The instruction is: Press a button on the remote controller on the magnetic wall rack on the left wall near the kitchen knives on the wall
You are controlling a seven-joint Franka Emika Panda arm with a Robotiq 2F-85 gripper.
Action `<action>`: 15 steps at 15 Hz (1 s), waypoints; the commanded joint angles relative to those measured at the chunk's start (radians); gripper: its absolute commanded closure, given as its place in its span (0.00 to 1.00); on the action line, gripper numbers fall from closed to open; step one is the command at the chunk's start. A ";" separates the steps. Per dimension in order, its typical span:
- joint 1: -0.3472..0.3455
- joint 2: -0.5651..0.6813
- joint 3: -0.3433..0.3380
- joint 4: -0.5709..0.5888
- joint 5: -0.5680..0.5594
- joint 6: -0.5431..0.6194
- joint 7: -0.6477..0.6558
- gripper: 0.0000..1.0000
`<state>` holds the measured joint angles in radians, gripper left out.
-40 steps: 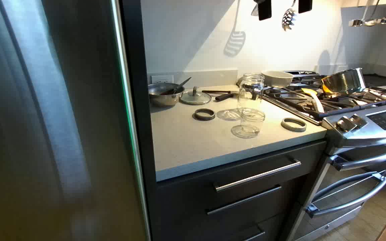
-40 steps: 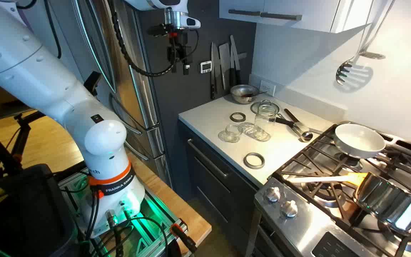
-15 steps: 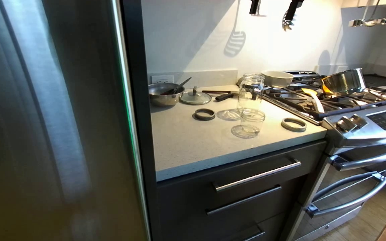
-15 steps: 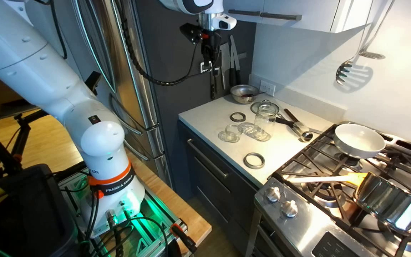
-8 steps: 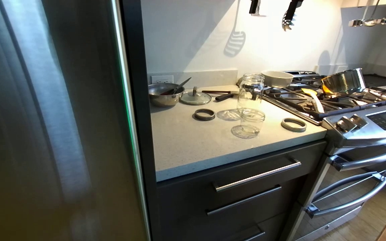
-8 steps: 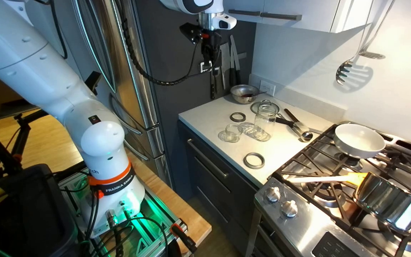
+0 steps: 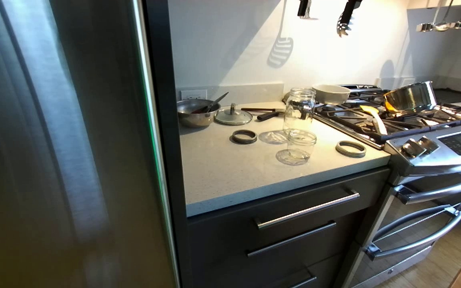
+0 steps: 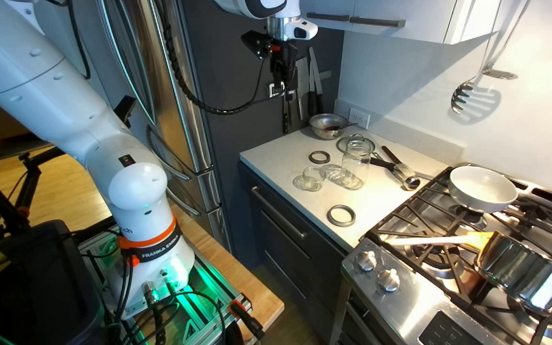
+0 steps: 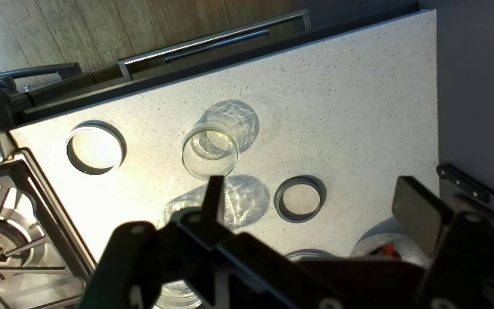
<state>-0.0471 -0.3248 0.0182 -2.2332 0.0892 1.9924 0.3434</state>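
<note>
The remote controller (image 8: 270, 90) is a small white device with a dark display on the dark left wall, beside the hanging knives (image 8: 315, 74). My gripper (image 8: 283, 88) is in front of it in that exterior view and covers its right part. I cannot tell how far the fingers are from the wall. In the wrist view my gripper (image 9: 315, 199) points down over the counter, jaws wide apart with nothing between them. Its two fingers also hang at the top of an exterior view (image 7: 326, 9). The controller does not show in the wrist view; a knife handle (image 9: 463, 182) shows at the right.
Below are the counter (image 8: 276, 163), a metal bowl (image 8: 327, 125), a tall glass jar (image 8: 355, 160), a small jar (image 8: 313, 178) and two rings (image 8: 341, 215). A white upper cabinet (image 8: 376, 12) is right of the arm. The fridge (image 8: 161, 96) stands left.
Since 2.7 s ago the gripper has moved right, from left of the controller to in front of it, and its fingers have turned. Over the last second nothing visibly moves.
</note>
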 commanded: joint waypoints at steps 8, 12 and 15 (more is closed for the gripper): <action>0.008 0.157 -0.113 0.048 0.303 0.042 -0.251 0.00; 0.001 0.241 -0.143 0.092 0.506 0.012 -0.381 0.00; -0.010 0.302 -0.146 0.119 0.663 0.007 -0.472 0.00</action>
<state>-0.0476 -0.0885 -0.1167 -2.1569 0.6205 2.0255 -0.0458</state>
